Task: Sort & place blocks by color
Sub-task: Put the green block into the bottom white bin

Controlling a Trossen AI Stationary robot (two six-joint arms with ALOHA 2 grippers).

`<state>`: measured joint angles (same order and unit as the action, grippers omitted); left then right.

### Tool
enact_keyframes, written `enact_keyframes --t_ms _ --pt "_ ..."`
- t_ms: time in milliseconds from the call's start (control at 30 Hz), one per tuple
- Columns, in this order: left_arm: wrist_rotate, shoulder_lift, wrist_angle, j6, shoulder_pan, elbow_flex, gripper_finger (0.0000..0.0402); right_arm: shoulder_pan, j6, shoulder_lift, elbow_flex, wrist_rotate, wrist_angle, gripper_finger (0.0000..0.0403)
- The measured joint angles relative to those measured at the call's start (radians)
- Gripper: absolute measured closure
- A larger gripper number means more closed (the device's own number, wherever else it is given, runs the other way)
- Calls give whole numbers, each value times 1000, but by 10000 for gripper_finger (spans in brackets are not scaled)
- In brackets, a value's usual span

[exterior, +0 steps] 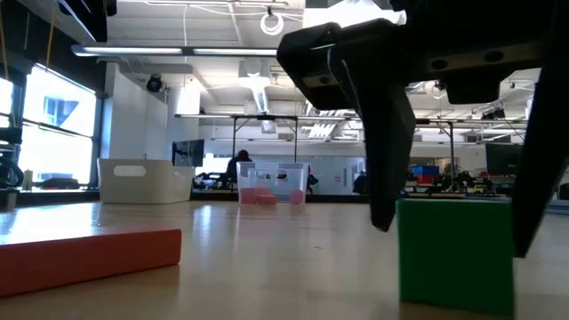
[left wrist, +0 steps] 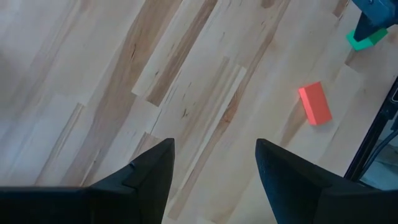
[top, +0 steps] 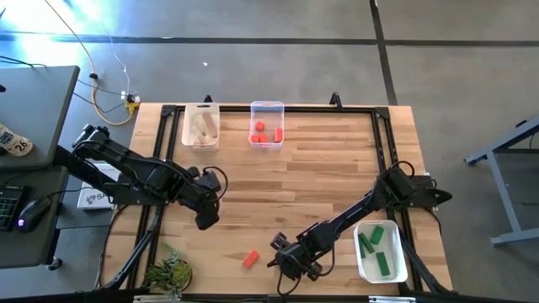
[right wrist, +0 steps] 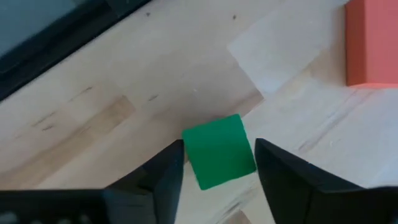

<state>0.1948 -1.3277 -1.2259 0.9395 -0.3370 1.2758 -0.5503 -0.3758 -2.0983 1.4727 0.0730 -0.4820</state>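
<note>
The wooden table (top: 278, 185) is carrying everything. The left gripper (top: 206, 220) is hanging over bare boards left of centre, its fingers spread wide and holding nothing. The right gripper (right wrist: 217, 165) is sitting low at the near edge, its fingers straddling a green cube (right wrist: 219, 151), which is standing on the boards; whether they are pressing it, I cannot tell. A red-orange block (top: 250, 259) is lying just beside it.

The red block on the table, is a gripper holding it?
No, the red block lies alone on the table, apart from both grippers.
</note>
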Motion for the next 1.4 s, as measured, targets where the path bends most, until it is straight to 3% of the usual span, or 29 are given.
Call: enact_keyframes --t_ms 300,700,1167,1400 --pt "0 0 0 0 0 0 188 -2 149 2 1 32 0 304" --pt "0 0 0 0 0 0 188 -3 661 11 2 61 -14 300" --pt "4 0 3 0 0 0 188 -66 963 89 0 -22 -250 299" --pt "7 0 5 0 0 0 188 -107 1097 144 0 -121 -412 299"
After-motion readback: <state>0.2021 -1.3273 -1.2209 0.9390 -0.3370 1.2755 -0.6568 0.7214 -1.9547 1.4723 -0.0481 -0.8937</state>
